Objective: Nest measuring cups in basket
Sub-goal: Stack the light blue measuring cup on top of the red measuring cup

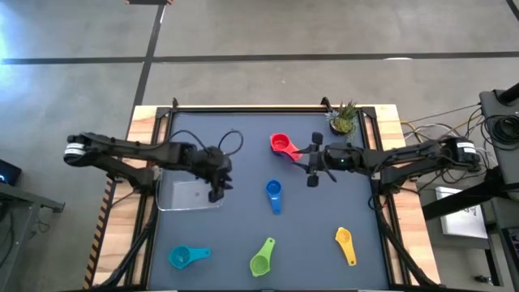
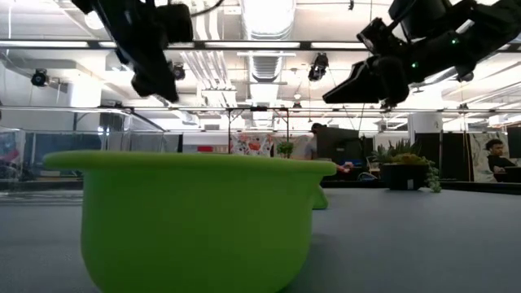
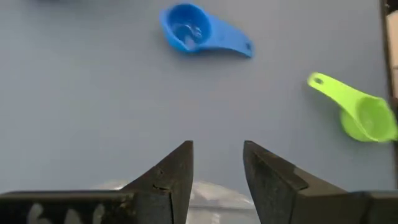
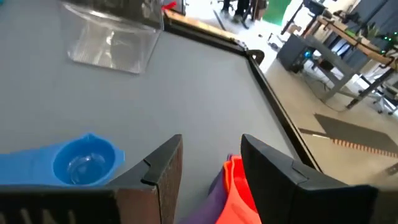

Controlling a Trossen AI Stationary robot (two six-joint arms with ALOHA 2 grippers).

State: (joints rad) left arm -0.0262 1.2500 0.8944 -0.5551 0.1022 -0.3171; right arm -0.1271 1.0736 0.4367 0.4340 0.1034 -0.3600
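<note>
The basket is seen at the desk's left, under the left gripper, jaws apart. The right gripper, jaws apart, is held beside the red cup.

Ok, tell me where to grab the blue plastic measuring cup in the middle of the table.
Grip the blue plastic measuring cup by its short flat handle, coming from above. It lies flat, bowl up, handle pointing toward the table's near edge, clear of other things.

In the low view the lime green cup blocks most of the table.
</note>
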